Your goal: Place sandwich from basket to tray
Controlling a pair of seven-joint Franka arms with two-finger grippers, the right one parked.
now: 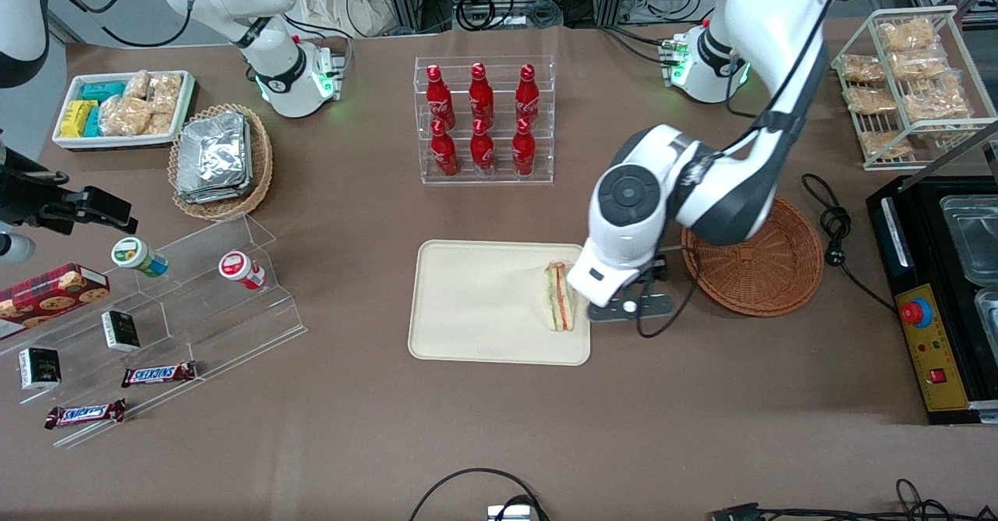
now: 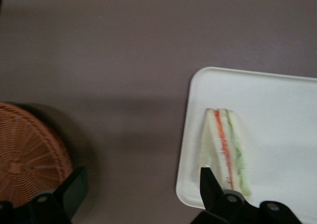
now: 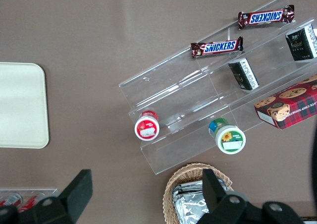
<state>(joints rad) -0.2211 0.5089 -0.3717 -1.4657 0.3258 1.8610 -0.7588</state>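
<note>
Front view: sandwich (image 1: 558,296) lies on tray (image 1: 483,303), at the edge nearest the empty basket (image 1: 760,260). Left wrist view: claw (image 2: 138,194) spread wide, holding nothing, above bare worktop (image 2: 124,60). Advise lifting straight clear, sandwich undisturbed

Robot lab: mock shop table, snack displays (image 1: 148,326), cables.

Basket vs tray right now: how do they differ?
The basket is round, reddish-brown woven wicker; the tray is a flat cream rectangle with rounded corners. The basket holds nothing; the tray carries the sandwich at its edge nearest the basket. The open gripper hangs above the gap between them. Both sit on the brown table.
</note>
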